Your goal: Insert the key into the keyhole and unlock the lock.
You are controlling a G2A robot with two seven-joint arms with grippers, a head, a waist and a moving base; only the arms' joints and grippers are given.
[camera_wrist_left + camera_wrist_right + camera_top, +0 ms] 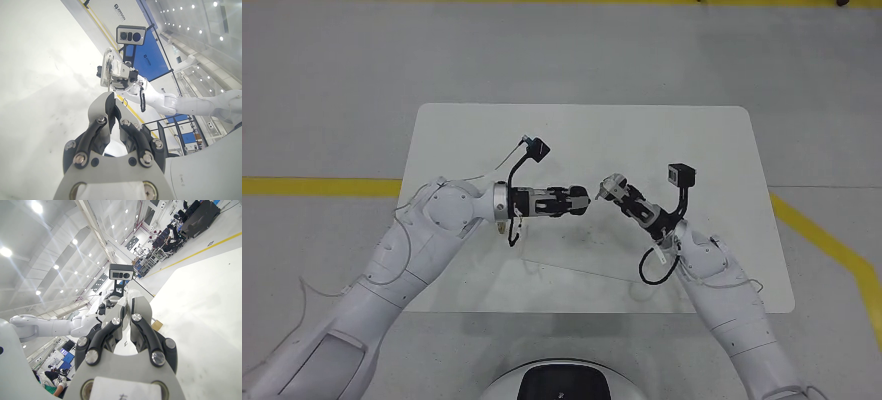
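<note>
Over the one white table [722,140] the two grippers meet in mid-air, the right gripper [128,307] at about 2 o'clock from the left gripper [113,100]. The right one is shut, the single brass padlock lies on the table, and the left one's fingers are pressed together on what looks like the single key [108,89], whose thin shaft runs up to the right one's fingers. Pickup of the key appears done, with the key between the two grippers; how deep it sits in the padlock, if at all, cannot be told, and the unlocking turn seems still to come.
</note>
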